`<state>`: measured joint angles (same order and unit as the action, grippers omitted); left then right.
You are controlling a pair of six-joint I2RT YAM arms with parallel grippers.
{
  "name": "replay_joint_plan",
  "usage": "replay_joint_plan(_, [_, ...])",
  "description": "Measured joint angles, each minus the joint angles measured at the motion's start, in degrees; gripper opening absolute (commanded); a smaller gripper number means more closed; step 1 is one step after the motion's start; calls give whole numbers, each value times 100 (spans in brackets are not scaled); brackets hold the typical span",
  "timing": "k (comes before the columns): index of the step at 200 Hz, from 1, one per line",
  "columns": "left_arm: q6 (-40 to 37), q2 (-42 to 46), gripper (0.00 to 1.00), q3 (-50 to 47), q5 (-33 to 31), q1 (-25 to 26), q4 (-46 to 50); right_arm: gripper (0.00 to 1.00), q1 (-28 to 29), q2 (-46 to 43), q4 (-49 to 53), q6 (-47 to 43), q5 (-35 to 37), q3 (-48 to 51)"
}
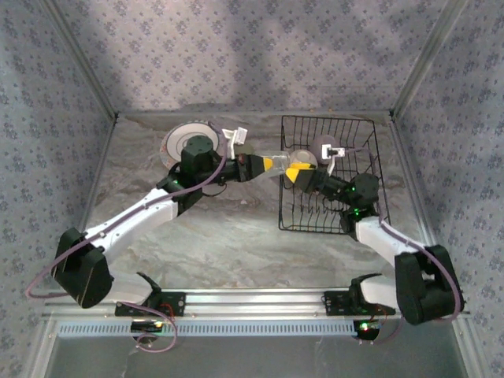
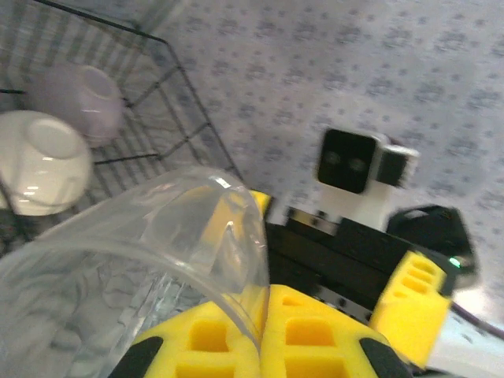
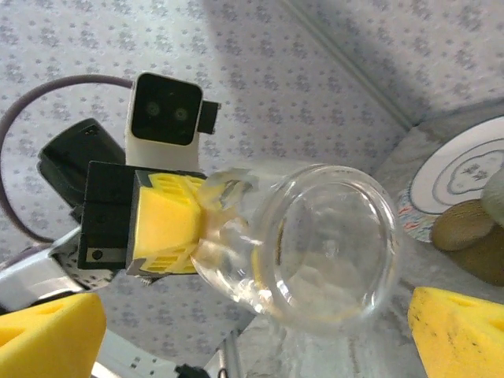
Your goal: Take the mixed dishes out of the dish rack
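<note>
The table (image 1: 236, 236) is surfaced in grey-beige marbling, seen beneath and around the left gripper (image 1: 276, 164) and right gripper (image 1: 294, 175). Walls (image 1: 252, 71) papered in pale blue-grey with a small repeated floral motif are noted beyond and to either side of both grippers. Metal corner posts (image 1: 424, 57) are fitted at the far corners. A broad soft shadow (image 1: 244, 35) is cast on the far wall. An aluminium rail (image 1: 252, 298) is mounted along the table edge behind the grippers.
</note>
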<state>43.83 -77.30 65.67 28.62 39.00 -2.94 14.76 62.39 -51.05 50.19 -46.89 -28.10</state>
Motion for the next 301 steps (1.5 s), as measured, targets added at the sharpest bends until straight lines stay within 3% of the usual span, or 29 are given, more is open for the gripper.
replay_joint_plan(36, [-765, -22, 0, 986, -903, -4, 1849, 100, 651, -1071, 2065, -1751, 1499, -35])
replay_joint_plan(73, [-1519, -680, 0, 2214, -1700, 7, 3742, 100, 1091, -1047, 3163, -2708, 2636, -70])
replay_joint_plan(126, [-2280, -2024, 0, 2903, -2752, 275, 5436, 100, 1683, -741, 3740, -3491, 3228, -275])
replay_joint_plan(210, [-2822, -3213, 0, 3604, -3683, 516, 6137, 100, 1779, -708, 3821, -3783, 3276, -323])
replay_joint_plan(301, [-3442, -4179, 0, 4148, -3901, 516, 6170, 100, 1779, -710, 3825, -3786, 3274, -323])
